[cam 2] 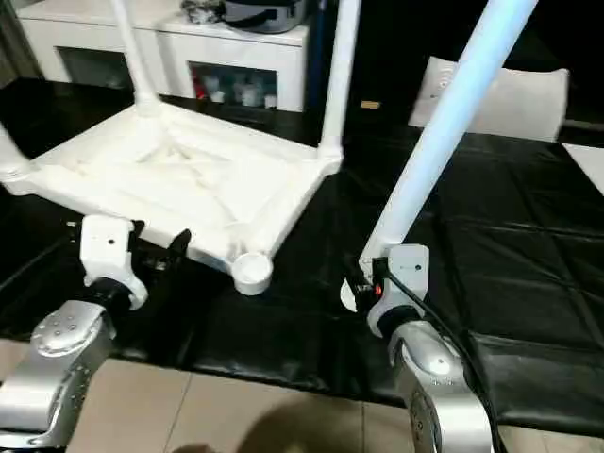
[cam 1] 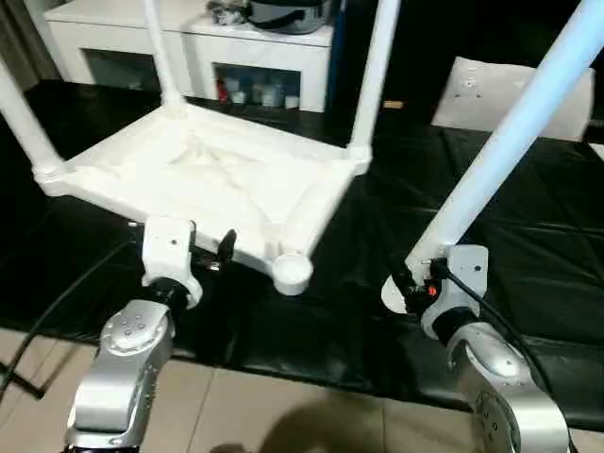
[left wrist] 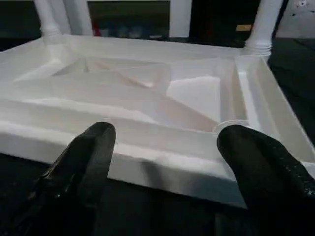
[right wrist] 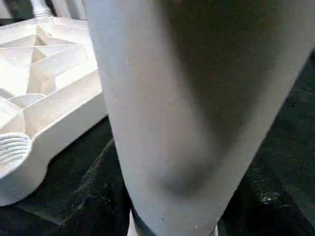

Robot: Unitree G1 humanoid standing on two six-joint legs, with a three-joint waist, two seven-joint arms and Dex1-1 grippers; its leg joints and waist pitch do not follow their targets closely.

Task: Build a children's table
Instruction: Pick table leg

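Note:
The children's table top (cam 1: 217, 175) lies upside down on the black mat, ribbed underside facing up. Three white legs stand in its corner sockets: one at the left (cam 1: 24, 118), one at the back (cam 1: 162, 57) and one at the back right (cam 1: 376, 66). The near right corner socket (cam 1: 293, 271) is empty. My left gripper (left wrist: 170, 137) is open at the top's near edge, a black finger (left wrist: 88, 157) on each side, holding nothing. My right gripper (cam 1: 412, 283) is shut on the thick end of a fourth leg (cam 1: 510, 142). That leg slants up to the right, to the right of the empty socket.
A white cabinet (cam 1: 189, 38) with glass doors stands behind the table. A white chair back stands at the back right beyond the mat (cam 1: 528, 245). Tiled floor (cam 1: 283, 415) runs along the mat's near edge. A black cable (cam 1: 47, 311) trails at the left.

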